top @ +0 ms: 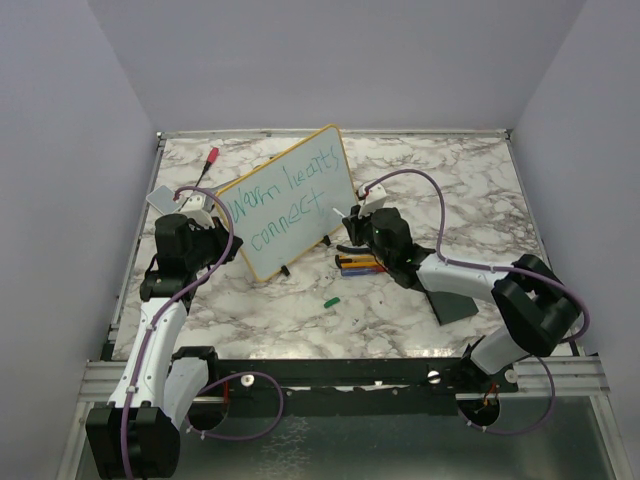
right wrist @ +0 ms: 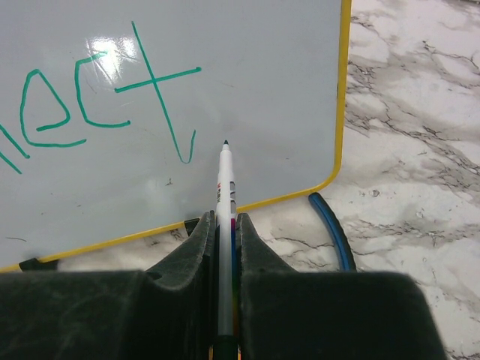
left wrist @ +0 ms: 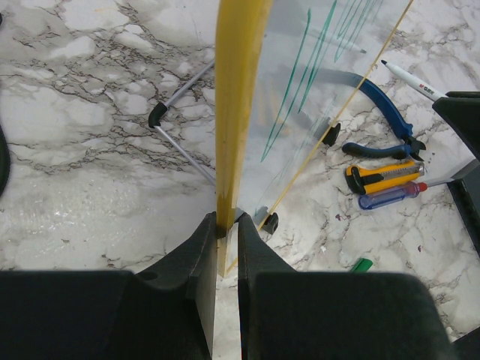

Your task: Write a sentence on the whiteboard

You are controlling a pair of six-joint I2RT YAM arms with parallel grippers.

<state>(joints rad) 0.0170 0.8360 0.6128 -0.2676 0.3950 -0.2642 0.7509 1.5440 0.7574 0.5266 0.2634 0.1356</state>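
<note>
While left gripper (left wrist: 225,225) pinches whiteboard (left wrist: 236,90) frame and right gripper (right wrist: 224,221) clamps marker (right wrist: 225,180) tight, hard push may tip it, smudge sentence (top: 285,205).

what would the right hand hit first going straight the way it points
Likely the whiteboard: the marker in the right hand points at its bare face right of the sentence; gap unclear.

Light: bright, even, from above.
Shadows: faint and soft beneath whiteboard (top: 290,205).
Glare: white patch on upper left of whiteboard in right wrist view; sheen on table (left wrist: 82,202) in left wrist view.
Focus: top view slightly soft; wrist views crisp.
</note>
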